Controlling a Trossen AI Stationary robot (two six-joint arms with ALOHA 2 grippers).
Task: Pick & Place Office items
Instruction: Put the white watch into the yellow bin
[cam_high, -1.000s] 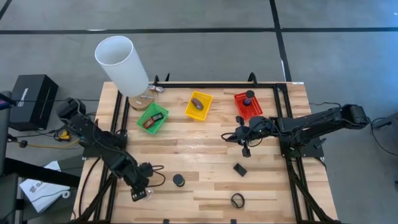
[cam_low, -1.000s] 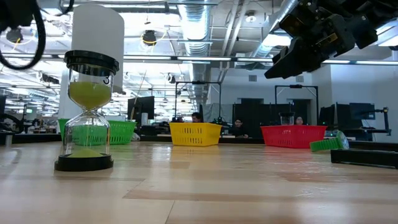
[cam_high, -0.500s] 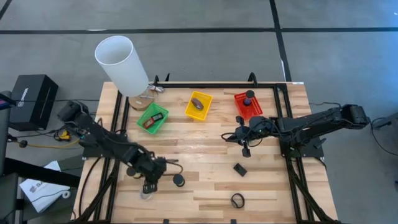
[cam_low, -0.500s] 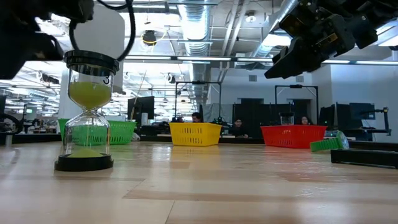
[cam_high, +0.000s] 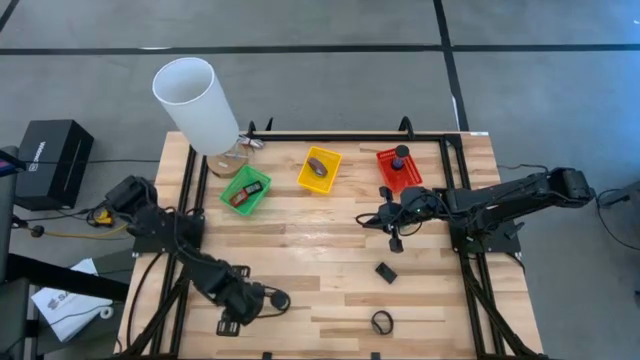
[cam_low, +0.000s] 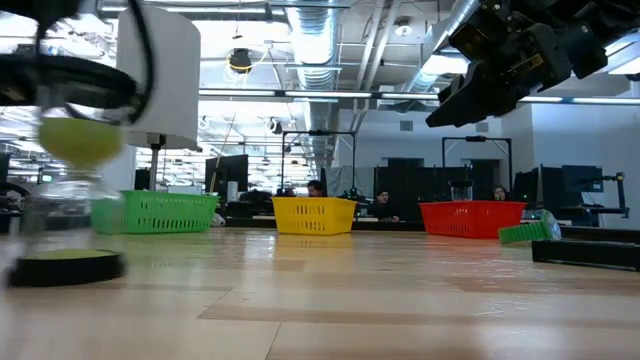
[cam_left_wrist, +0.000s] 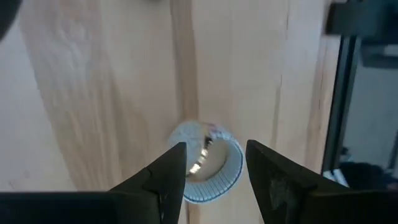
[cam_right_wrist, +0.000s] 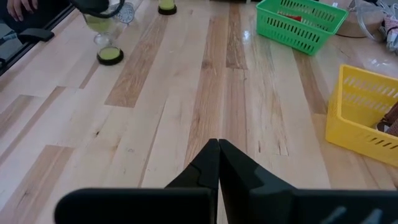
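Note:
A clear sand timer (cam_low: 65, 170) with yellow-green sand stands near the table's near left corner, also visible in the right wrist view (cam_right_wrist: 99, 28). My left gripper (cam_high: 238, 312) hangs over a clear ribbed object left of it, pointing down and open, with a finger on each side of the ribbed object. The timer's black top cap is just right of that gripper. A dark clip (cam_high: 386, 271) and a black ring (cam_high: 381, 322) lie farther right. My right gripper (cam_high: 395, 235) waits shut above mid-table, holding nothing. My left gripper (cam_left_wrist: 214, 146) comes at the ribbed object from above, its fingers (cam_left_wrist: 168, 174) standing beside the rim. I cannot tell whether a finger touches the rim. The timer's base (cam_low: 65, 265) is on the table.
A big white cylinder (cam_high: 195, 105) stands at the far left corner. Along the far side stand a green basket (cam_high: 232, 180), a yellow basket (cam_high: 305, 172) and a red basket (cam_high: 385, 160), each holding an item. Black rails (cam_high: 455, 200) run along the table's sides.
My left gripper went first toward the table's right edge. It then came back toward the near edge and down over the clear ribbed object, with its wrist rolled. In the low view the timer, still until half a second ago, now shows shifted left, larger and blurred.

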